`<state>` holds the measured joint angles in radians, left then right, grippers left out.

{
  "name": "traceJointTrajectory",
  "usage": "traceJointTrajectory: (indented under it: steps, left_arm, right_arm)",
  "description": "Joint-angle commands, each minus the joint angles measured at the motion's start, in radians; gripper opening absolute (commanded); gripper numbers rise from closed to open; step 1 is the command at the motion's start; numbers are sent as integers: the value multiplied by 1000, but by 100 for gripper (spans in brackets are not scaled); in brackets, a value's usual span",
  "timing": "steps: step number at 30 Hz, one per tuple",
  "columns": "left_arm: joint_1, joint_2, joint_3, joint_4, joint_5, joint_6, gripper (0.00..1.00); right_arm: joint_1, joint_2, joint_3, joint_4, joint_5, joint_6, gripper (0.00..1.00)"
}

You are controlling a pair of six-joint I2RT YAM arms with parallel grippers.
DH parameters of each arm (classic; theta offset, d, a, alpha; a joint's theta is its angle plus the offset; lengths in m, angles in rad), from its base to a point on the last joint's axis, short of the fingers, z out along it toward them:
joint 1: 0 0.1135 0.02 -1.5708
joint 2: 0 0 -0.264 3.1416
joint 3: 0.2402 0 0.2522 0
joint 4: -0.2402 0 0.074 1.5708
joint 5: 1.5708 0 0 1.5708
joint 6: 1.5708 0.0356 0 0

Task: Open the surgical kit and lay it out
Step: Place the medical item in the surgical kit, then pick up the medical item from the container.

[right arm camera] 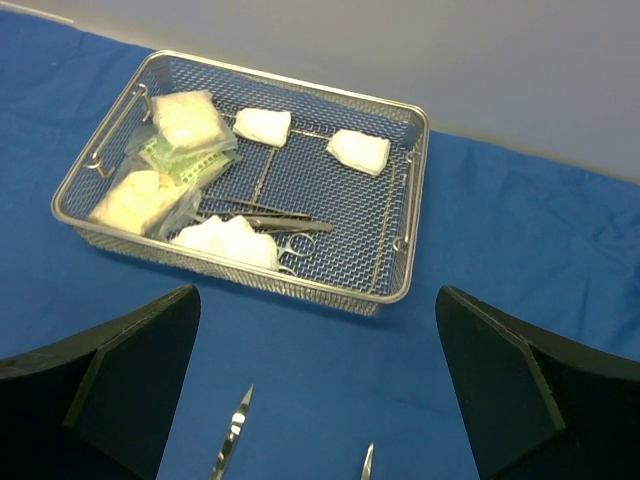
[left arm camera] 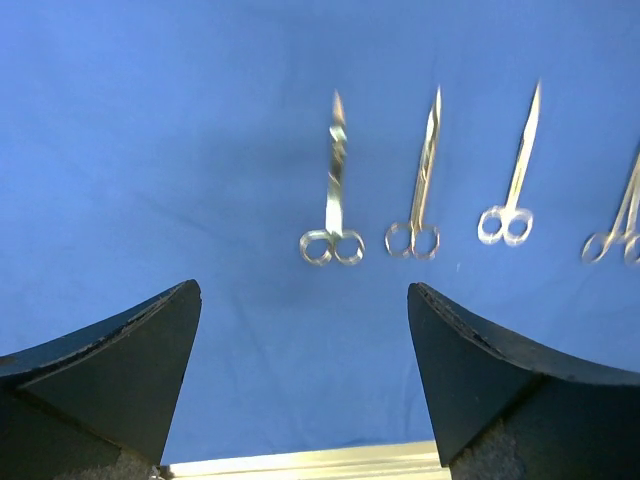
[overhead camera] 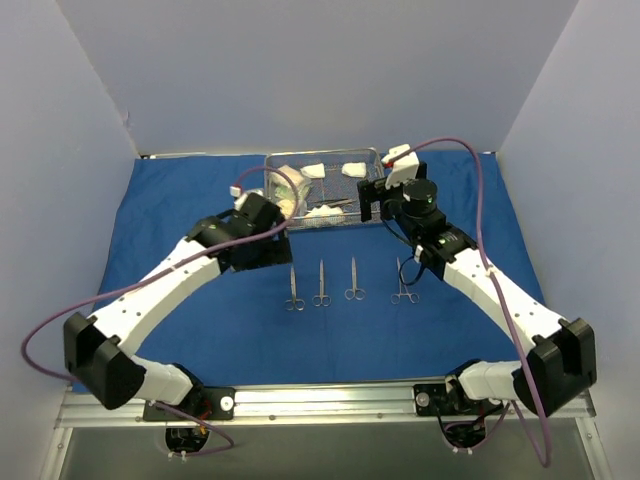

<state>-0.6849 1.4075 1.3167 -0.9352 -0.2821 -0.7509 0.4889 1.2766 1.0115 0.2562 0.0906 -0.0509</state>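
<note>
Fingers (left arm camera: pixel 110 370) of the left gripper (left arm camera: pixel 302 292) stand spread wide with nothing between them, hanging over the blue cloth (left arm camera: pixel 150 130). Just beyond its tips, four ring-handled instruments (left arm camera: pixel 335 190) lie flat on the cloth in a row. They lie side by side but apart, with their loops toward the arms and their points toward the back of the table. The rightmost one is cut off by the edge of the left wrist view.

The right gripper (right arm camera: pixel 317 292) also gapes wide and holds nothing. It hovers at the right end of the wire-mesh tray (right arm camera: pixel 290 85). The tray sits on the cloth at the far middle of the table. Inside it, clear packets (right arm camera: pixel 185 125) are piled at the left end. Two gauze pads (right arm camera: pixel 262 126) lie apart along the far side and a third lies against the near wall. Slim steel instruments (right arm camera: pixel 270 215) rest on the mesh beside that third pad, one showing ring handles. From above, the left arm covers the tray's left end.
</note>
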Motion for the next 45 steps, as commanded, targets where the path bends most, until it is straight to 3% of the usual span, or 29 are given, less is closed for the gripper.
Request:
traceJointTrajectory:
  steps: [1, 10, 17, 24, 27, 33, 41, 45]
  left_arm:
    - [116, -68, 41, -57, -12, 70, 94]
    - [464, -157, -6, -21, 115, 139, 94]
    - [588, -140, -36, 15, 231, 183, 94]
    - [645, -120, -56, 32, 282, 203, 94]
    - [659, -114, -65, 39, 322, 216, 94]
    - [667, -94, -74, 49, 353, 237, 94]
    - [674, -76, -91, 65, 380, 249, 94]
    - [676, -73, -100, 73, 402, 252, 94]
  right_arm:
    - [-18, 58, 94, 78, 47, 25, 100]
    - [-52, 374, 318, 77, 60, 23, 100]
    - [-56, 696, 623, 6, -20, 13, 100]
    - [-38, 937, 825, -29, -135, 17, 100]
    - [-38, 1013, 887, -54, -190, -152, 100]
    - [-44, 1161, 1073, -250, -293, -288, 100]
    - [-24, 1178, 1047, -363, -417, -486, 100]
    - [-23, 1190, 1049, -377, -440, -504, 100]
